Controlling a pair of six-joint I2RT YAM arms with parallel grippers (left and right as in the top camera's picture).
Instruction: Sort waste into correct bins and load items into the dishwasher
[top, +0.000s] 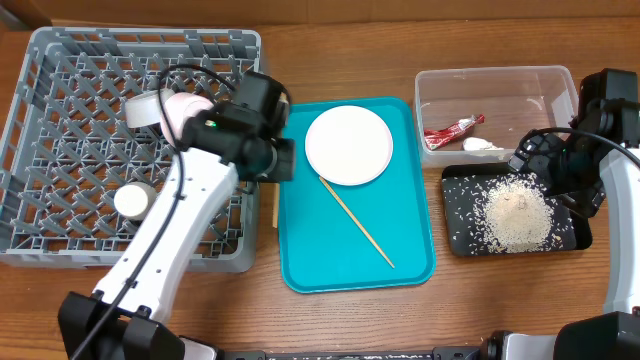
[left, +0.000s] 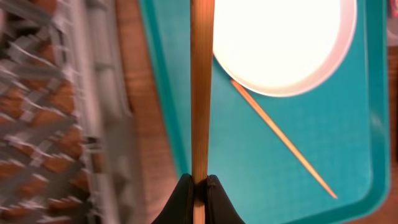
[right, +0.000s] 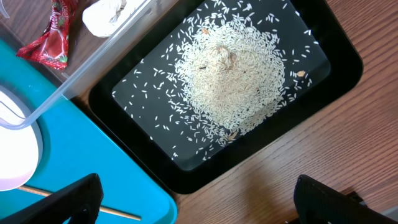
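Left gripper (left: 199, 190) clenched on one chopstick (left: 201, 93) over the left edge of the teal tray (left: 348, 155), likely for transfer to the dish rack (top: 60, 150); second chopstick (left: 280, 140) lies on that tray; right gripper (right: 199, 202) released, to its right

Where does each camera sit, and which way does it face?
Overhead: above the table, facing down at dish rack, teal tray; left arm and right arm show.
Left wrist: on left arm, facing along the shut left pincer and gripped chopstick toward the plate.
Right wrist: on right arm, facing down at rice; open right pincer shows.
Shared: all see the teal tray.
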